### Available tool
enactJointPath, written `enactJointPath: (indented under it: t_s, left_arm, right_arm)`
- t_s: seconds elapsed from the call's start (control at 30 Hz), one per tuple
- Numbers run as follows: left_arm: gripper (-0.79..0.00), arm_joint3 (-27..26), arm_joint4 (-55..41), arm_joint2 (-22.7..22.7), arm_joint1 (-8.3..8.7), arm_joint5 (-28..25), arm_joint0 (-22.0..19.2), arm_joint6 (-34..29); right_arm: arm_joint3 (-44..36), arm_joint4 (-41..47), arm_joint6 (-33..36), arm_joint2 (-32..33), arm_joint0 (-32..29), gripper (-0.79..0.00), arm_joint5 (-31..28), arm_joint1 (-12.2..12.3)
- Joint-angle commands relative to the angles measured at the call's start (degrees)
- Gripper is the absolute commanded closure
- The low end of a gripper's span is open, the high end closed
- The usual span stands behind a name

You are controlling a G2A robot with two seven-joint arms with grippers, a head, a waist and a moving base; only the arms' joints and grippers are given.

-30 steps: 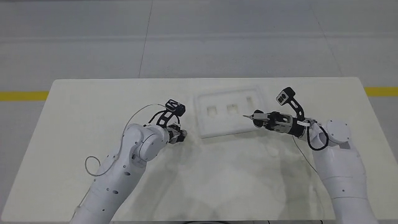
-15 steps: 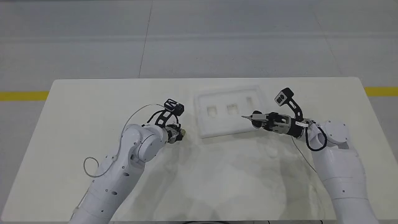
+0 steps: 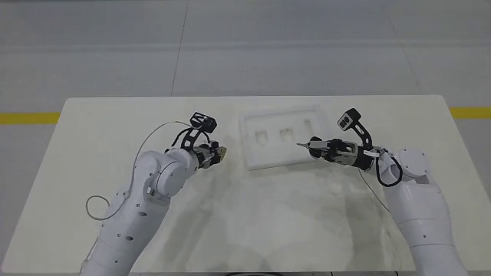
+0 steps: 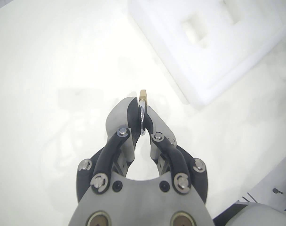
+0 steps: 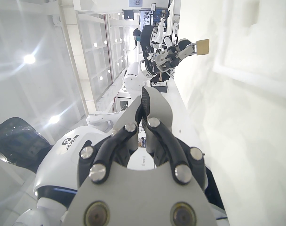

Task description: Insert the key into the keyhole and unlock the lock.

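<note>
While left fingers (image 4: 123, 115) pinch the lock (image 4: 142, 96) beside the foam tray (image 3: 249, 144), right fingers (image 5: 157, 103) pinch the key (image 3: 301, 144) over its edge.

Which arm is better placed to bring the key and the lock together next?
Left, probably. The right gripper is shut on the key, its tip pointing across the foam tray toward the lock, which the left gripper clamps by the shackle. The right only needs to hold steady.

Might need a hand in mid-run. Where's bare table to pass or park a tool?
Free: table front between the arms, robot side of the foam tray; far-left stretch outside the left arm. Crowded: tray's front corners, left end effector with padlock, right end effector with key.
</note>
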Motion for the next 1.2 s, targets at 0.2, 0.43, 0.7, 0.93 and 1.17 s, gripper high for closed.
enactJointPath:
  t_s: [0.2, 0.43, 0.7, 0.93, 1.17]
  left_arm:
    - [0.0, 0.53, -24.61, -5.16, -0.23, -1.51, 0.53, 1.72]
    - [0.0, 4.4, -44.51, -7.07, -0.51, -2.14, 0.45, 1.92]
    - [0.0, 8.04, -61.23, -7.09, -0.73, -2.93, 0.07, 0.63]
    - [0.0, 9.07, -66.6, -6.43, -0.71, -3.14, -0.21, -0.76]
    - [0.0, 9.07, -66.6, -6.43, -0.71, -3.14, -0.21, -0.76]
  right_arm:
    - [0.4, 2.37, 0.22, 0.21, 0.25, 0.0, 0.3, 0.47]
    - [0.56, 3.76, 0.53, -0.1, 0.72, 0.0, 0.14, 0.79]
    - [1.27, 6.89, 1.46, -0.32, 0.6, 0.0, -0.05, 1.05]
    - [1.72, 8.89, 2.38, -0.73, 0.7, 0.0, -0.5, 1.25]
    - [1.74, 8.98, 2.1, -0.81, 0.73, 0.0, -0.68, 1.32]
